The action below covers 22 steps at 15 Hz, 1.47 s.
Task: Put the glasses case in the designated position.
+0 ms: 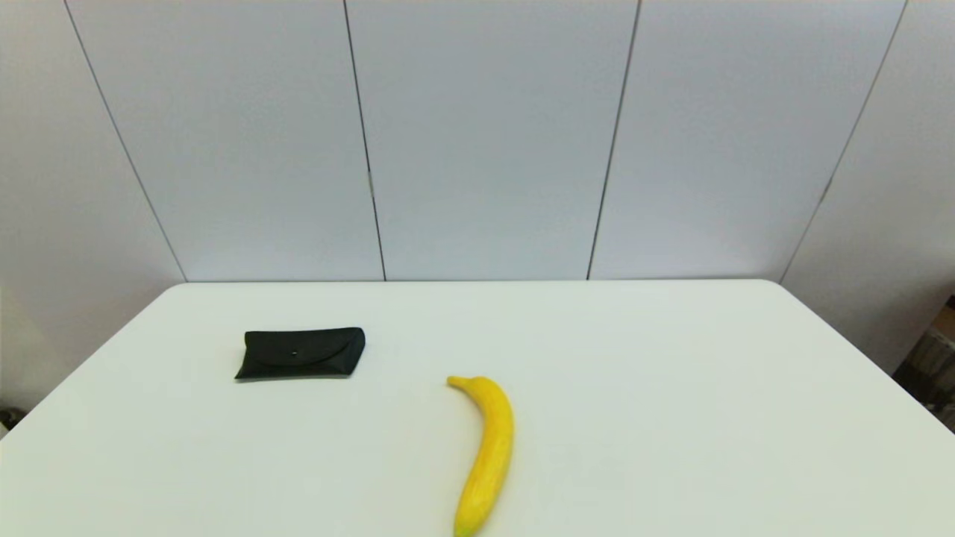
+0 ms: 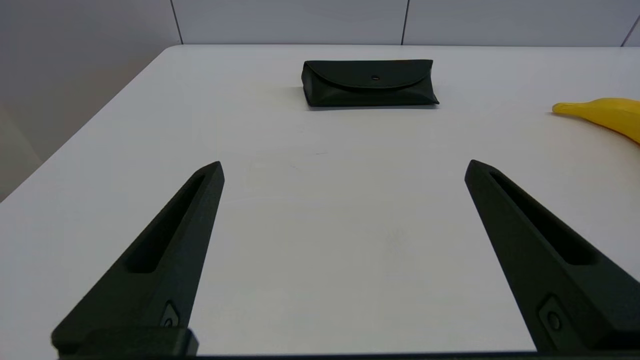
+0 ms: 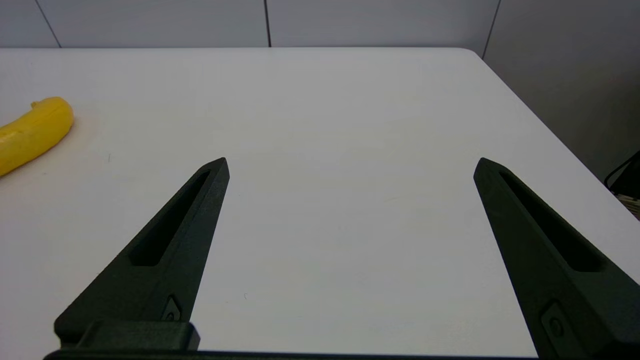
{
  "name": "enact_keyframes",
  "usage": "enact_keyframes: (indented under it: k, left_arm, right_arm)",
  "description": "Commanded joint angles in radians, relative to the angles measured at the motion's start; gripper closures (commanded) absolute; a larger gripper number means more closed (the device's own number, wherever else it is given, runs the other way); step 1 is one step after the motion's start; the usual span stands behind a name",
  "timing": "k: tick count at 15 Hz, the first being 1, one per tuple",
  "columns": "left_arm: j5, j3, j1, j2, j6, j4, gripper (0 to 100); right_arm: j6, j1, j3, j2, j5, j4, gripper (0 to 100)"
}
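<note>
So the glasses case (image 1: 301,353) is just lying flat on the white table (image 1: 671,388), out around 10 o'clock from the table's middle, flap side up with the little snap showing. The banana (image 1: 485,451) is near the front edge at about 6 o'clock, well apart from the case. Both grippers are out over the table already. The left gripper (image 2: 344,166) is hanging low over the near left side with its jaws spread wide and nothing between them, pointed pretty much straight at the case. The right gripper (image 3: 351,164) is the same deal on the right side, wide open over bare table, looks idle to me. What worries me: that pouch is soft and low, so a pinch could just squash it or slide off the flap. And since the drop spot isn't marked at all, it could easily land somewhere off or bump the banana on the way.
</note>
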<state>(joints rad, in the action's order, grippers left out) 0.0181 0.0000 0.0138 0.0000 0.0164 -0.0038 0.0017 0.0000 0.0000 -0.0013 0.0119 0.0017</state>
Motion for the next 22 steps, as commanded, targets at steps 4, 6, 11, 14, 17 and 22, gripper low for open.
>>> enact_keyframes:
  k: [4,6,11,14,17,22]
  left_arm:
    - [0.0,0.0,0.0,0.002,0.0,-0.001,0]
    - [0.0,0.0,0.0,0.002,0.0,-0.001,0]
    - [0.0,0.0,0.0,0.002,0.0,-0.001,0]
    - [0.0,0.0,0.0,0.002,0.0,-0.001,0]
    - [0.0,0.0,0.0,0.002,0.0,-0.001,0]
    - [0.0,0.0,0.0,0.002,-0.001,-0.001,0]
  right_arm:
    - [0.0,0.0,0.0,0.001,0.0,0.0,0]
    - [0.0,0.0,0.0,0.001,0.0,0.0,0]
    - [0.0,0.0,0.0,0.001,0.0,0.0,0]
    - [0.0,0.0,0.0,0.001,0.0,0.0,0]
    - [0.0,0.0,0.0,0.001,0.0,0.0,0]
    - [0.0,0.0,0.0,0.001,0.0,0.0,0]
